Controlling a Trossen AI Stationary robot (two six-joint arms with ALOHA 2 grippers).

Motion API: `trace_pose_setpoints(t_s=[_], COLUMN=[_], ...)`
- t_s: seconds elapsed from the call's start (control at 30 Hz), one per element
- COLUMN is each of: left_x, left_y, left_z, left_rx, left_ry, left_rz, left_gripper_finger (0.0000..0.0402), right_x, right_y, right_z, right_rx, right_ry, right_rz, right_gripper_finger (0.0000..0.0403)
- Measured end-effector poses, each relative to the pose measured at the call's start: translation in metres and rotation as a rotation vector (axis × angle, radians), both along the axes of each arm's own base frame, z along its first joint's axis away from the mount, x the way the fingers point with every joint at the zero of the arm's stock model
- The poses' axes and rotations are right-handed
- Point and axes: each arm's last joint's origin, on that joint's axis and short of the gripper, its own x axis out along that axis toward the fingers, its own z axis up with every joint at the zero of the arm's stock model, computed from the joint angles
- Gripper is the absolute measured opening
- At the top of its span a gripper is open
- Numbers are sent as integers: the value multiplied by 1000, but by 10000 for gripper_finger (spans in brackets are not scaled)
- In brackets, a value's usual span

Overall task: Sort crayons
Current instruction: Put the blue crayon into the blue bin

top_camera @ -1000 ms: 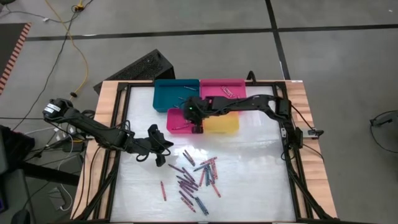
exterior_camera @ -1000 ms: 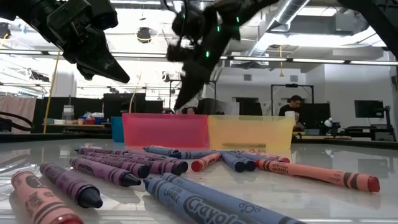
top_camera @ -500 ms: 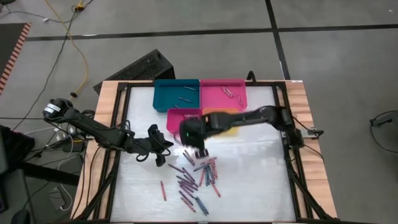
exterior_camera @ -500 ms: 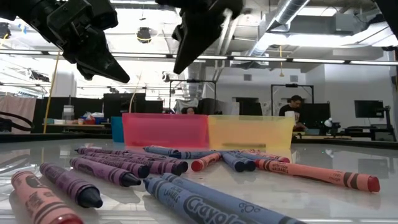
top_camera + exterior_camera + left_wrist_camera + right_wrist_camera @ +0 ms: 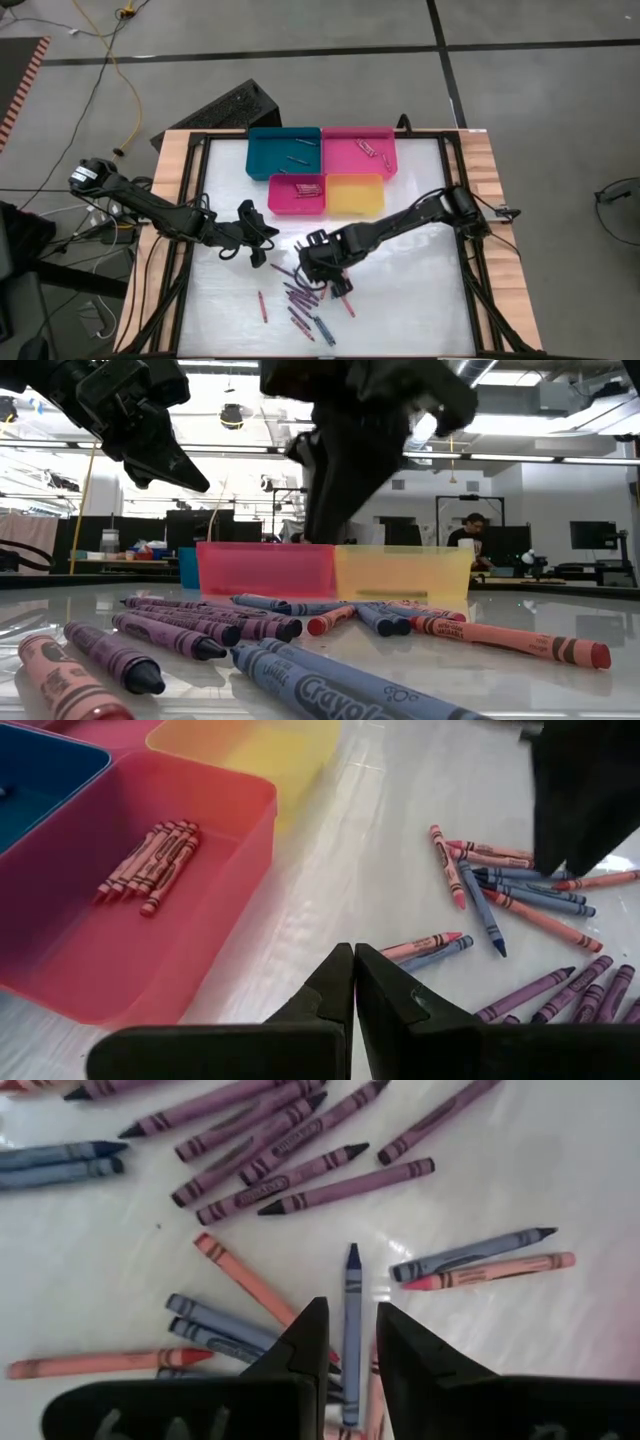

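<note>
Several loose crayons (image 5: 310,292), purple, blue and red, lie flat in a pile on the white table near its middle; they also show in the low view (image 5: 250,625). My right gripper (image 5: 322,266) hovers open just above the pile, and a blue crayon (image 5: 351,1315) lies on the table in line with the gap between its fingers (image 5: 350,1335). My left gripper (image 5: 264,240) is shut and empty, left of the pile, above the table (image 5: 354,975). Several red crayons (image 5: 150,860) lie in the red tray (image 5: 297,194).
A blue tray (image 5: 283,152) and a pink tray (image 5: 358,150) stand at the far edge, each with a few crayons. The red tray and a yellow tray (image 5: 355,194) stand just in front of them. One red crayon (image 5: 263,306) lies apart at the near left.
My right gripper has gone from above the red tray toward the table's near edge and now stands over the crayon pile. My left arm has kept still.
</note>
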Motion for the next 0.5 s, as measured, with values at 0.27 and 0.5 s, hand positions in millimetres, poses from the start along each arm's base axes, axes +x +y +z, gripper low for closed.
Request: trace_pose_setpoints(t_s=[0.27, 0.5], left_x=[0, 0], left_y=[0, 0], left_z=[0, 0], left_rx=[-3, -3], left_ry=[-5, -5], left_rz=[0, 0], left_gripper_finger=[0, 0], right_x=[-1, 1], right_y=[-4, -9], right_z=[-32, -36], right_rx=[-1, -3], right_ry=[-17, -5], right_rz=[-11, -22], right_gripper_finger=[82, 82])
